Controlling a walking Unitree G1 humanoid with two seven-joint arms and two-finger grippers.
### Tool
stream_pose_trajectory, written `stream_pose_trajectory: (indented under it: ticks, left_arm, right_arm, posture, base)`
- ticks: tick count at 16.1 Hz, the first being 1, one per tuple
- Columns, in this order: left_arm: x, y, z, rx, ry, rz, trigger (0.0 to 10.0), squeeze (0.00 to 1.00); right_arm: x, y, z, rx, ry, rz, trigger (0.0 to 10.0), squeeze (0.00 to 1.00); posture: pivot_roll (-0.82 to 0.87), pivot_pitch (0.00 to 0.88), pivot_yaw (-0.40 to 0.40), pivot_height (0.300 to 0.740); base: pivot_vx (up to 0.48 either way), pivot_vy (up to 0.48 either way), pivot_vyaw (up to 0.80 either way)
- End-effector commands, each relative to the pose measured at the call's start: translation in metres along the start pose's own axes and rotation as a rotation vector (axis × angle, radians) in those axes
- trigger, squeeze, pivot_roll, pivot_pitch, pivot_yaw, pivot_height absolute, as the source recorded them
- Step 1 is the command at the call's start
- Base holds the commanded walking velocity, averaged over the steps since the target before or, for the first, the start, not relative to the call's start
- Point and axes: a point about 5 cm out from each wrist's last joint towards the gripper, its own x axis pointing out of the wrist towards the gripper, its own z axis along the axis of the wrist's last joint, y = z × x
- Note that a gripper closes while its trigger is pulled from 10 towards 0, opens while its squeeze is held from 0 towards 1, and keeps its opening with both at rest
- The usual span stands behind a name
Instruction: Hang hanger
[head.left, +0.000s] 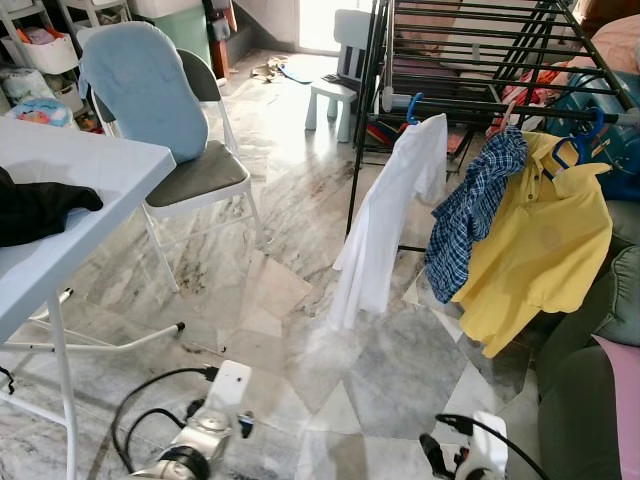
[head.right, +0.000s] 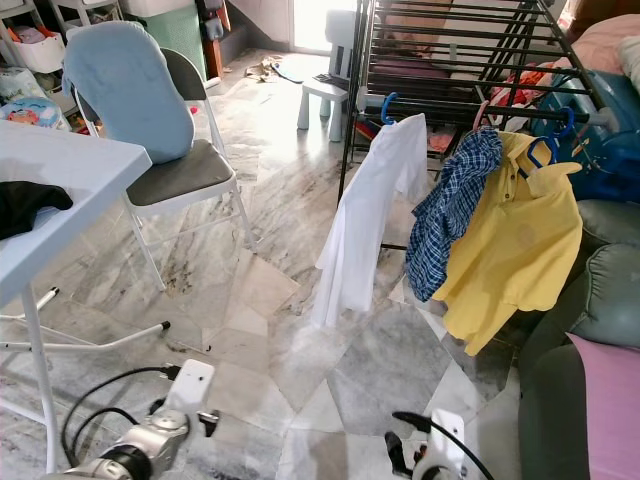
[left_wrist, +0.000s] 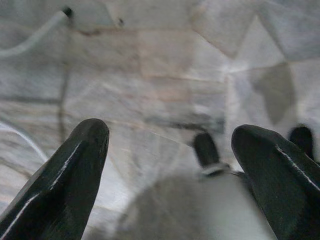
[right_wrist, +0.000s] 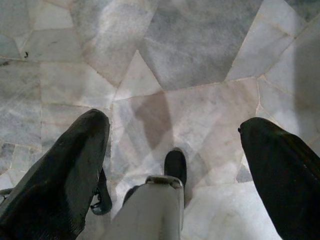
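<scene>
Left eye view, blue hanger (head.left: 413, 106) on rack (head.left: 480, 60), both tools low, apart.

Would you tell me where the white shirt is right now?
In the left eye view, the white shirt hangs on the black drying rack, left of the plaid shirt.

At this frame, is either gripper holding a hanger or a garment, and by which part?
Nothing is held. The left gripper and right gripper both hang open over the marble floor, with only floor between their fingers.
</scene>
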Motion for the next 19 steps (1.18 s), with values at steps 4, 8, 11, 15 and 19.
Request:
stream_pose_trajectory:
  ticks: [4,8,11,15,19]
  left_arm:
    - [-0.001,-0.01,-0.004,-0.071,0.049,-0.004,10.0,0.0]
    - [0.0,0.01,-0.008,-0.083,0.06,0.026,10.0,0.0]
    - [0.0,0.012,-0.007,-0.088,0.054,0.038,10.0,0.0]
    - [0.0,0.011,-0.007,-0.092,0.056,0.04,10.0,0.0]
    - [0.0,0.007,-0.004,-0.088,0.048,0.032,10.0,0.0]
  right_arm:
    - [0.0,0.004,-0.004,-0.013,0.015,0.013,10.0,0.0]
    - [0.0,0.004,-0.003,-0.006,0.009,0.011,10.0,0.0]
    - [0.002,0.007,0.001,-0.027,-0.007,0.024,10.0,0.0]
    - [0.001,0.006,0.0,-0.006,-0.003,0.016,10.0,0.0]
    - [0.0,0.002,-0.003,0.015,-0.003,-0.009,10.0,0.0]
  posture:
    - [0.06,0.0,-0.03,0.74]
    - [0.07,0.0,-0.034,0.74]
    - [0.08,0.0,-0.033,0.74]
    - [0.08,0.0,-0.031,0.74]
    - [0.07,0.0,-0.025,0.74]
  base:
    - [0.0,0.0,0.0]
    - [0.0,0.0,0.0]
    - [0.0,0.0,0.67]
    - [0.0,0.0,0.39]
    - [0.0,0.0,0.0]
